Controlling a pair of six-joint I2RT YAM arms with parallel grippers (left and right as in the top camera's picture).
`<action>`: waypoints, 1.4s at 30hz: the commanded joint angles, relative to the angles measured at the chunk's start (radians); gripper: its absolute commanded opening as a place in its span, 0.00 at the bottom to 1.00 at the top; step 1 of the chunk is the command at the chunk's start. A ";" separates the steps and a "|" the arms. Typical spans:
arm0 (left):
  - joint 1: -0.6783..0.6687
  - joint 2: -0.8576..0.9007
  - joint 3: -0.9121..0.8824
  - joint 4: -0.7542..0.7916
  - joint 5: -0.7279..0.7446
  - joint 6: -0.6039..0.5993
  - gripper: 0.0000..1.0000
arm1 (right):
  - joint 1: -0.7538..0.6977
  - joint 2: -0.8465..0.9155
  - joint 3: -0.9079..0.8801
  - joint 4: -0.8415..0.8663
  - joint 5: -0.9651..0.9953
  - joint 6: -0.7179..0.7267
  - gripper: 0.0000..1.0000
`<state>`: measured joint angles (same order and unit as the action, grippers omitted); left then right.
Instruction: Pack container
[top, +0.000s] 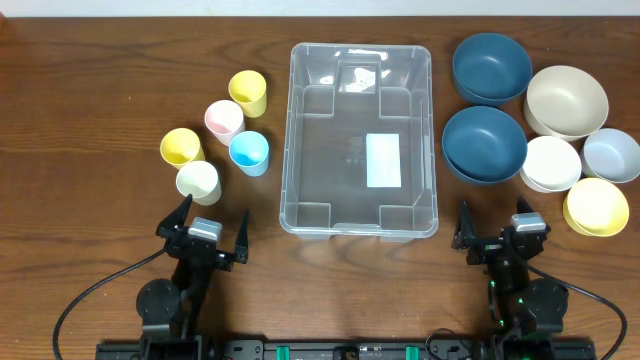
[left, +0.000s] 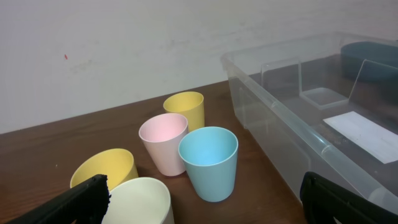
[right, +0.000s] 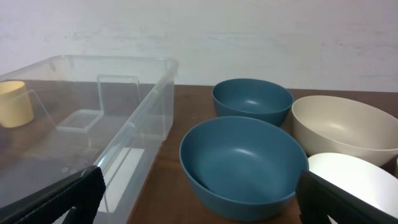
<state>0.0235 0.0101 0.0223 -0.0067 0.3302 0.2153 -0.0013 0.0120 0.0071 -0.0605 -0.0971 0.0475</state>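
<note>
Left pincer (top: 214, 210) and right pincer (top: 491, 210) sit raised, spread wide, empty, facing the container (top: 360, 200).

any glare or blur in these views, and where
overhead: even light, sharp, faint sheen on the container walls; left wrist: blue cup sharp, left fingers dark and blurred; right wrist: right fingers blurred too, near blue bowl clear

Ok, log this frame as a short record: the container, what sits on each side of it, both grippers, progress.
container: clear, centre of table, empty
cups: five, left of container
bowls: six, right of container
dark blue bowls: two, nearest the container
left gripper: open, holding nothing
right gripper: open, holding nothing
packed: nothing yet
</note>
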 joint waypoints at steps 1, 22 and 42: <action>0.004 -0.006 -0.018 -0.037 0.006 0.016 0.98 | 0.004 -0.006 -0.002 -0.004 0.003 -0.011 0.99; 0.004 -0.006 -0.018 -0.037 0.006 0.016 0.98 | 0.004 -0.006 -0.002 -0.003 -0.031 0.122 0.99; 0.004 -0.006 -0.018 -0.037 0.006 0.016 0.98 | 0.004 0.077 0.297 -0.051 -0.064 0.188 0.99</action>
<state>0.0235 0.0101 0.0223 -0.0071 0.3298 0.2153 -0.0013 0.0402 0.1425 -0.0929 -0.2127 0.3397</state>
